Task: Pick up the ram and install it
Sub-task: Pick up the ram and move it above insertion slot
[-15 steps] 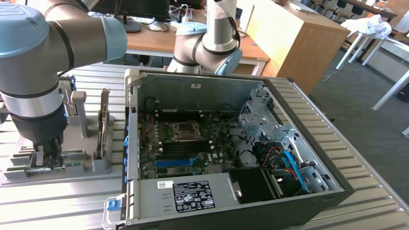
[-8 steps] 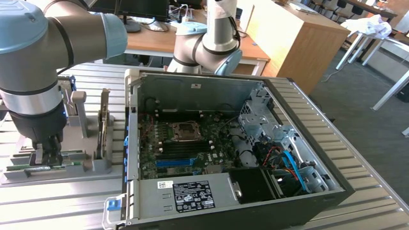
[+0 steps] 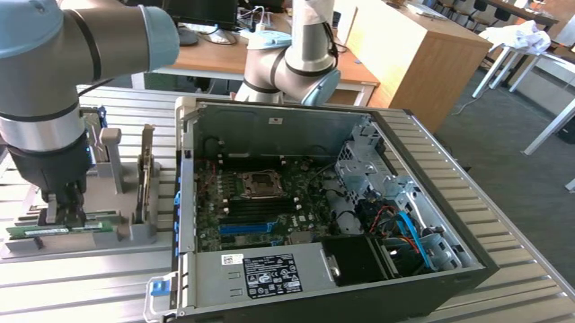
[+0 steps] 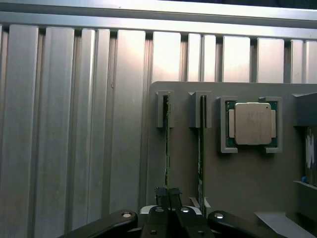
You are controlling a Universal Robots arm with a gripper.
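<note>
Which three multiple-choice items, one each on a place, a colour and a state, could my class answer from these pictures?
1. Where is the gripper? A inside the computer case; B at the grey holder; C over the wooden desk.
2. What colour is the ram? A red; B green; C yellow.
3. How is the gripper? A wide open; B shut on the processor; C shut on the ram.
Key: B, it stands down at the holder; B, its board shows green; C, it pinches the ram's edge in the wrist view.
</note>
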